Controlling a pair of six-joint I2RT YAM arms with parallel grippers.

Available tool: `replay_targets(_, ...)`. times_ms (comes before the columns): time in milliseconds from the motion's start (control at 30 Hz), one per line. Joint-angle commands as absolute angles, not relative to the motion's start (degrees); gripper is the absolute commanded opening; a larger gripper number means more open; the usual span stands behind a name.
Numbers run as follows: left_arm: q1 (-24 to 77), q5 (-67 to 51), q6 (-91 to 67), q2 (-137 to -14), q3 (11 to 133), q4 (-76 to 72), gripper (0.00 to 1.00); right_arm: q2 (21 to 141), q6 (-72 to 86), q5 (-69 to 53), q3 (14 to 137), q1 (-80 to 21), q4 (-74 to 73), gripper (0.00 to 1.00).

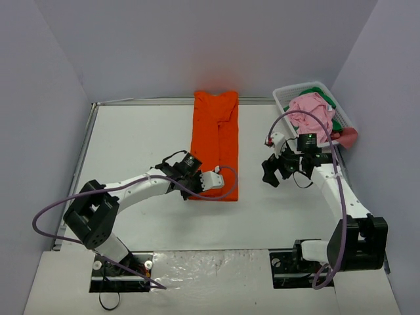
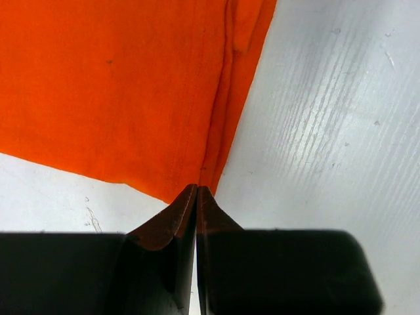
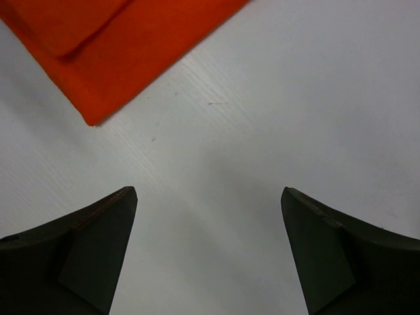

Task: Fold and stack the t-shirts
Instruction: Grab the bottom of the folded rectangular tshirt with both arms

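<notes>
Left jaws shut above orange t-shirt (image 2: 118,85) hem; right jaws gape above table (image 3: 262,98).

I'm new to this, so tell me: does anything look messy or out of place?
Only the white basket: the pink shirt is heaped in it and a red cloth spills over its right rim. The orange shirt lies flat.

Top view. Bare table (image 1: 144,138) at left, and between the orange t-shirt (image 1: 215,141) and my right gripper (image 1: 279,169), lets my claws pass; the white basket (image 1: 282,100) holding a pink t-shirt (image 1: 307,110), upper right, obstructs.
</notes>
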State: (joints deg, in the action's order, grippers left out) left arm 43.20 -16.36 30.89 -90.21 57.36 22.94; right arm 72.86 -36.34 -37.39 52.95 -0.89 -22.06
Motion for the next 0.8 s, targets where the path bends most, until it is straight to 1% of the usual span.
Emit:
replay_targets(0,42.1,-18.2,29.44,-89.47,59.24,26.19,0.03,72.42,-41.83,-37.0,50.19,-4.47,-22.94,0.88)
replay_targets(33,42.01,-17.76,29.79,-89.47,58.98,26.02,0.02,72.68,-41.92,-36.91,49.92,-4.92,-22.33,0.88)
replay_targets(67,42.1,-16.88,30.58,-89.3,58.63,25.84,0.05,73.12,-41.31,-36.91,49.75,-5.18,-21.98,0.88)
replay_targets(133,42.01,-14.95,31.29,-89.03,57.22,25.4,0.13,74.61,-40.78,-36.91,49.66,-5.1,-21.27,0.86)
replay_targets(167,42.01,-14.59,31.99,-88.6,56.78,25.23,0.18,75.05,-40.17,-36.91,49.57,-5.18,-21.01,0.85)
replay_targets(233,42.01,-13.71,32.52,-88.07,55.38,24.61,0.23,76.37,-39.38,-36.83,49.31,-5.1,-19.87,0.83)
replay_targets(267,42.01,-13.28,32.87,-87.63,54.85,24.44,0.28,76.9,-39.03,-36.83,49.22,-5.18,-19.78,0.82)
replay_targets(367,42.1,-10.99,33.4,-87.45,53.62,23.47,0.34,77.61,-38.59,-35.77,49.39,-5.18,-19.69,0.81)
replay_targets(467,42.1,-9.85,34.1,-87.71,52.74,23.12,0.35,77.43,-38.23,-35.42,49.57,-5.01,-19.6,0.81)
replay_targets(767,42.1,-11.51,34.1,-87.72,51.94,21.62,0.35,77.25,-37.62,-35.77,49.75,-3.25,-19.69,0.8)
